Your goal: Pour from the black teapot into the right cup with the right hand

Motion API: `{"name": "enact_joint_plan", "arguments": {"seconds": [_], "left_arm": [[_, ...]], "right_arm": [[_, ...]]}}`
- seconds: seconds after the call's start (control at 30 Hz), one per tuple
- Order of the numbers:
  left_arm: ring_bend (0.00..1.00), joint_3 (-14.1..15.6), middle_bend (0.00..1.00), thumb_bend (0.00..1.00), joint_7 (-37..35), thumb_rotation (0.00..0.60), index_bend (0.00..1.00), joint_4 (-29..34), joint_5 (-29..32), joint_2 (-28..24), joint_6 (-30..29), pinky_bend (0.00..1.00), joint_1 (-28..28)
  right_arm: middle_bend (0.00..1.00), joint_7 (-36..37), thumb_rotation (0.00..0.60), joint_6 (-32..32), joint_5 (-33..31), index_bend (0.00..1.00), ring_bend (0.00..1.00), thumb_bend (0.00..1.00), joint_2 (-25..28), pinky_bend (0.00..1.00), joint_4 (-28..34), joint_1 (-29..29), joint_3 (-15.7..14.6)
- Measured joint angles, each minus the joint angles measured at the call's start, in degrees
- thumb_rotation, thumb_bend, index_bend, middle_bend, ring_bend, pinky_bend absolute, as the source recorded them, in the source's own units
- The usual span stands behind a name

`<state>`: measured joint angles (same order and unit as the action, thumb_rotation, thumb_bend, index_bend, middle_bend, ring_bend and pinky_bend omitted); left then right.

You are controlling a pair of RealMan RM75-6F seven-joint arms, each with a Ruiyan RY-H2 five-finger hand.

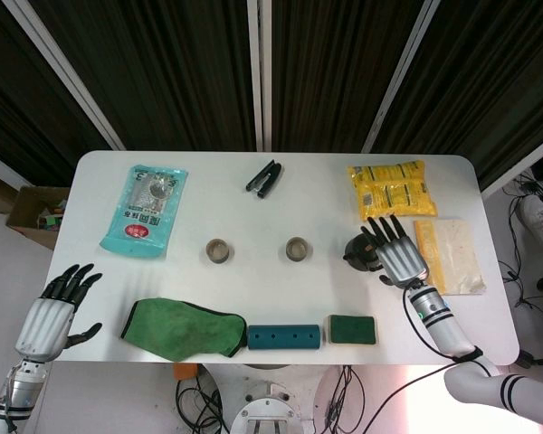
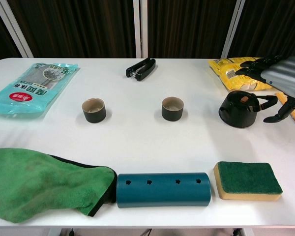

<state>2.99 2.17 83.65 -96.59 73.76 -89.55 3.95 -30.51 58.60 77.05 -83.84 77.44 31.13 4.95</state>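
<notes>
While the black teapot (image 2: 239, 110) stands upright on the white desk (image 2: 137, 137), the right robot hand (image 2: 280, 78) hovers just above and beside it, fingers spread, holding nothing. The right cup (image 2: 172, 108) sits left of the teapot, apart from it; the other cup (image 2: 94, 110) further left. The left robot hand (image 1: 54, 312) hangs off the desk's near-left edge, fingers spread, empty.
</notes>
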Motion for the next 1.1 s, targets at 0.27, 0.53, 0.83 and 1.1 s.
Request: {"name": "enact_joint_plan", "arguments": {"seconds": [0.27, 0.53, 0.83, 1.1], "left_arm": [[0.07, 0.2, 0.1, 0.13, 0.0, 0.6, 0.18, -0.3, -0.1, 0.2, -0.3, 0.21, -0.2], [0.07, 0.0, 0.1, 0.13, 0.1, 0.6, 0.18, -0.2, -0.1, 0.2, 0.0, 0.21, 0.0], [0.07, -0.1, 0.1, 0.13, -0.1, 0.6, 0.18, -0.5, 0.4, 0.2, 0.4, 0.21, 0.1], [0.07, -0.1, 0.1, 0.13, -0.3, 0.6, 0.18, -0.8, 0.7, 0.2, 0.7, 0.21, 0.2]], "right_arm": [[0.0, -0.1, 0.516, -0.4, -0.4, 0.0, 0.0, 0.05, -0.1, 0.0, -0.2, 0.6, -0.1], [0.0, -2.9, 0.52, -1.9, -2.7, 0.0, 0.0, 0.06, 0.2, 0.0, -0.6, 1.8, 0.5], [0.0, -5.5, 0.59, -2.6, -3.8, 0.0, 0.0, 0.07, 0.1, 0.0, -0.7, 4.5, 2.3], [0.0, -8.6, 0.59, -5.3, -7.1, 0.0, 0.0, 0.07, 0.7, 0.0, 0.2, 8.1, 4.4]]}}
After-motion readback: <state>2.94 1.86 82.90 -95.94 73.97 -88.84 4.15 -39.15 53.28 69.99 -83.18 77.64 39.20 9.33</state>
